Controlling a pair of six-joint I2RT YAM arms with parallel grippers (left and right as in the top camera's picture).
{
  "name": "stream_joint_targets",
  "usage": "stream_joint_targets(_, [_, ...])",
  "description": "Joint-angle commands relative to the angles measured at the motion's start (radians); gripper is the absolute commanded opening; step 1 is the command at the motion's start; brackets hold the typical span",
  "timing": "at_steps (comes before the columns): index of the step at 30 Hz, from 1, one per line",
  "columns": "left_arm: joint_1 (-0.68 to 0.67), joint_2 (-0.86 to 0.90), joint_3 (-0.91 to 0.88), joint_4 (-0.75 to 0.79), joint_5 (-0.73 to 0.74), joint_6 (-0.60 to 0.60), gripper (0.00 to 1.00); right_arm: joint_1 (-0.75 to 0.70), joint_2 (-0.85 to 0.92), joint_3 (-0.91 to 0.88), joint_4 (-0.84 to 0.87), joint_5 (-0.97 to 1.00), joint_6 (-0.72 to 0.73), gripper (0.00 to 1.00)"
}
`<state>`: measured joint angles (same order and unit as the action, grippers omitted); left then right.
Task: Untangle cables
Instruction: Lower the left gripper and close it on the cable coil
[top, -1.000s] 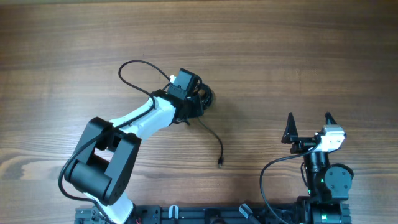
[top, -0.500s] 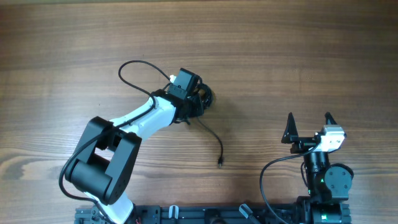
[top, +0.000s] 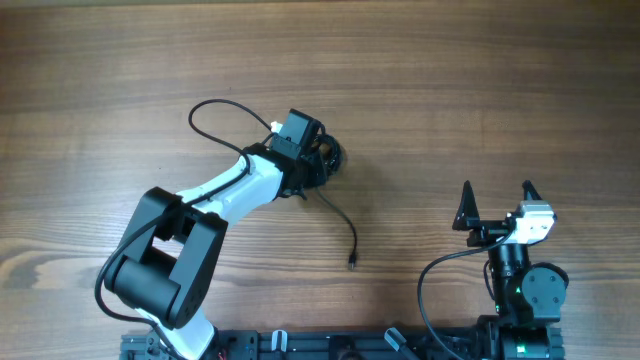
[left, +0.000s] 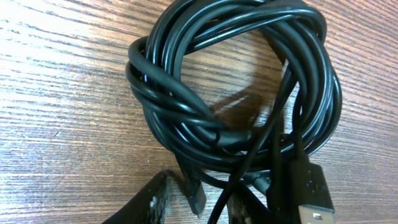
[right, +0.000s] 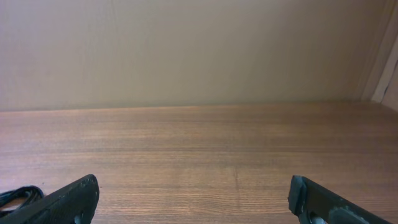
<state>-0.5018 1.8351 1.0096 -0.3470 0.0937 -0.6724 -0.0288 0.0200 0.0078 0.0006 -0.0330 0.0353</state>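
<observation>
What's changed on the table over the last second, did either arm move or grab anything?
Nothing visibly changed. The left gripper stays at the bunched cables, and the right gripper stays open, away from them.

Glossy black cables (left: 236, 93) against a brown, streak-grained wooden table (top: 450, 80); the left arm (top: 240, 185) white and black, the wall (right: 186, 50) plain beige.
</observation>
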Motion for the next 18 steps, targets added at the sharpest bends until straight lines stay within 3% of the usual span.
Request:
stream_joint_targets(1, [0.009,0.021,0.004,-0.011,-0.025,-0.016,0.32,0.005,-0.013,-0.003,0.003,-0.002,-0.009,1.00])
stream_joint_targets(7, [0.008,0.021,0.004,0.002,-0.024,-0.017,0.30,0.005,-0.013,-0.003,0.003,-0.002,-0.009,1.00])
stream_joint_targets(10, [0.008,0.021,0.004,0.007,-0.029,-0.017,0.23,0.005,-0.013,-0.003,0.003,-0.002,-0.009,1.00])
stream_joint_targets(14, [0.008,0.021,0.004,0.023,-0.069,-0.017,0.04,0.005,-0.013,-0.003,0.003,-0.002,-0.009,1.00])
stream_joint_targets(18, [0.010,-0.009,0.023,-0.025,-0.069,-0.017,0.04,0.005,-0.013,-0.003,0.003,-0.002,-0.009,1.00])
